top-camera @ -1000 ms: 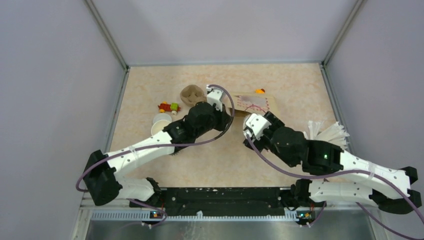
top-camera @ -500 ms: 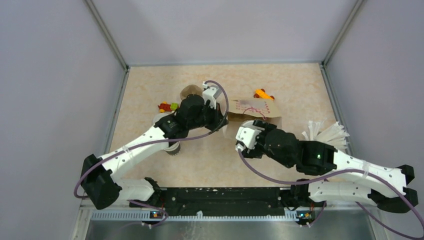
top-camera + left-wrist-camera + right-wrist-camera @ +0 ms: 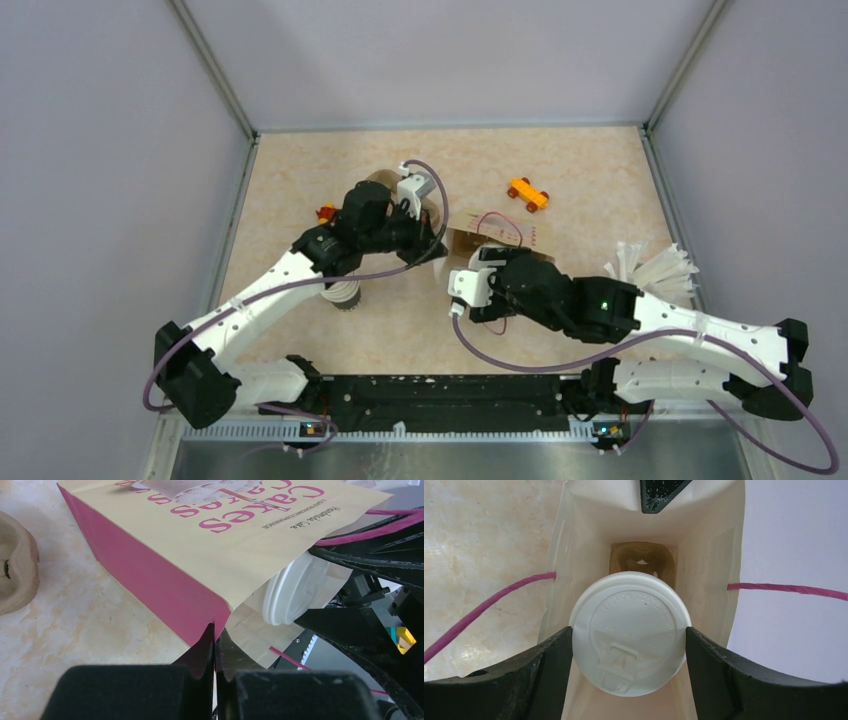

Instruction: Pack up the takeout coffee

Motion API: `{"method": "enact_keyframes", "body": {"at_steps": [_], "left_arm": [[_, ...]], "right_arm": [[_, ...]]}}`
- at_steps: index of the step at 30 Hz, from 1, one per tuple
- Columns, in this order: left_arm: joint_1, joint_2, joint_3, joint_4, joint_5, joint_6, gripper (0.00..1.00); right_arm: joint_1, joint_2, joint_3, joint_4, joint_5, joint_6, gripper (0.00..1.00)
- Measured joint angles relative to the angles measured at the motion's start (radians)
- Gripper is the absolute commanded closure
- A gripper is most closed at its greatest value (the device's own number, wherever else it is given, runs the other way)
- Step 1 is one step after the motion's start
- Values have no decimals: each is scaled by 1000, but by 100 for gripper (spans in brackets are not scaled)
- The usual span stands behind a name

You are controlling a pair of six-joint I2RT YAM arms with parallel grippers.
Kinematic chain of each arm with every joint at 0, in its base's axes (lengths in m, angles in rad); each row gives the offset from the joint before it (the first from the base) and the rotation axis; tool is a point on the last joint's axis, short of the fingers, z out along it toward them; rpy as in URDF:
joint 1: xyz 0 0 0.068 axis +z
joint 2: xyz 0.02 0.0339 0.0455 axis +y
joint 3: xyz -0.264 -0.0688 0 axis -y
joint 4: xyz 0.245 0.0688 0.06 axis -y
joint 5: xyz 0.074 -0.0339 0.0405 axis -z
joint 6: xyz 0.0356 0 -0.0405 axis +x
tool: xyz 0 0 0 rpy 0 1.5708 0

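Note:
The takeout coffee (image 3: 629, 632), a white cup with a round white lid, is gripped by its lid between my right gripper's (image 3: 629, 641) fingers, at the open mouth of a tan paper bag (image 3: 706, 555). The bag has pink sides and pink "Cakes" lettering (image 3: 240, 525) and is held up tilted in the top view (image 3: 500, 232). My left gripper (image 3: 215, 630) is shut on the bag's mouth edge and holds it open. The lid also shows in the left wrist view (image 3: 295, 592). In the top view the left gripper (image 3: 440, 245) and right gripper (image 3: 478, 260) meet at the bag's mouth; the cup is hidden there.
An orange toy car (image 3: 528, 193) lies behind the bag. Nested lidless cups (image 3: 343, 293) stand under my left arm. A cup of white sticks (image 3: 655, 268) is at the right. A brown pulp piece (image 3: 15, 570) and a red toy (image 3: 326, 212) lie at the left.
Both grippers have moved left and nearer with the bag, uncovering the orange car. The right gripper has brought the cup to the bag's mouth.

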Motion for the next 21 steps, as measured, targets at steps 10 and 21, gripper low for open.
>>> {"method": "enact_keyframes", "body": {"at_steps": [10, 21], "left_arm": [[2, -14, 5, -45, -1, 9, 98], [6, -64, -6, -31, 25, -32, 98]], "right_arm": [[0, 11, -3, 9, 7, -16, 46], [0, 11, -42, -6, 32, -41, 46]]}}
